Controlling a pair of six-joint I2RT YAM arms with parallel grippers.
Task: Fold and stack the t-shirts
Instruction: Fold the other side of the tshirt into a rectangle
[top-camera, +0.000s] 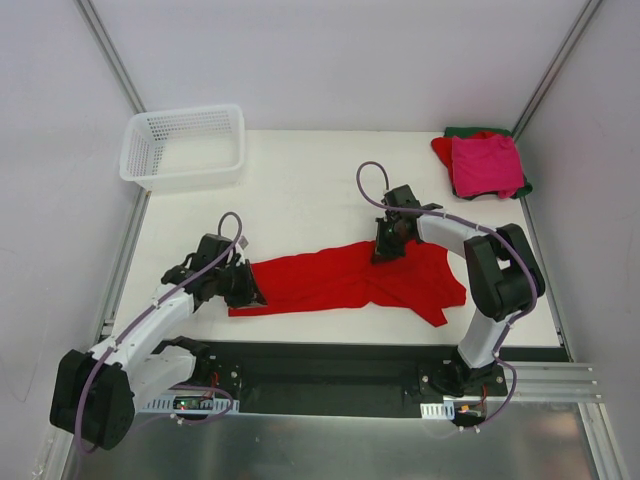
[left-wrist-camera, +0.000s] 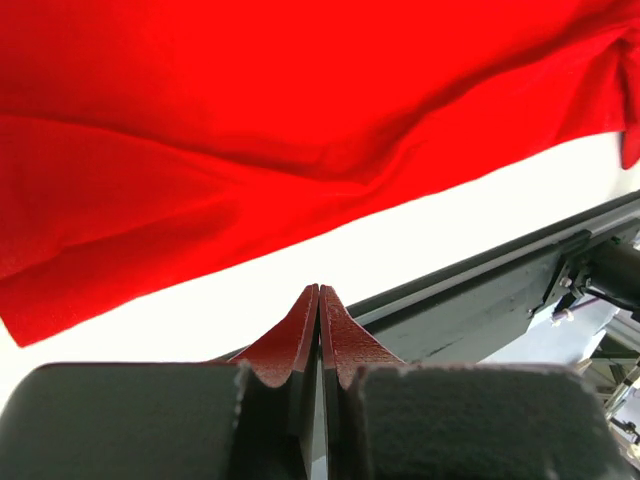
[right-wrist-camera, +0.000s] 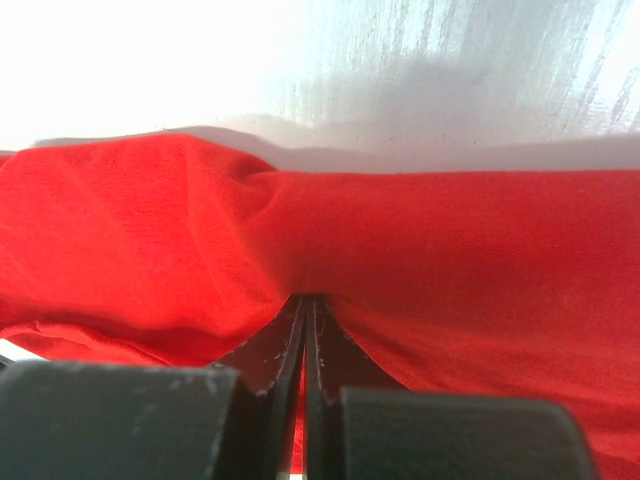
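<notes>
The top view showed the bright red t-shirt (top-camera: 340, 281) spread near the front edge of the worktop (top-camera: 300, 190) and folded t-shirts (top-camera: 487, 165) in the far right corner; the wrist views showed the right gripper (right-wrist-camera: 305, 298) pinching its cloth, the left gripper (left-wrist-camera: 320, 290) closed just short of it.

Bare table (top-camera: 300, 190) between basket (top-camera: 186, 172) and stacked t-shirts (top-camera: 485, 165), behind red t-shirt (top-camera: 340, 280).

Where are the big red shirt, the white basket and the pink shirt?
red t-shirt (top-camera: 340, 280), top view, middle of the spread cloth.
white basket (top-camera: 185, 178), top view, its near wall.
pink t-shirt (top-camera: 485, 165), top view, middle of the pile's top shirt.
</notes>
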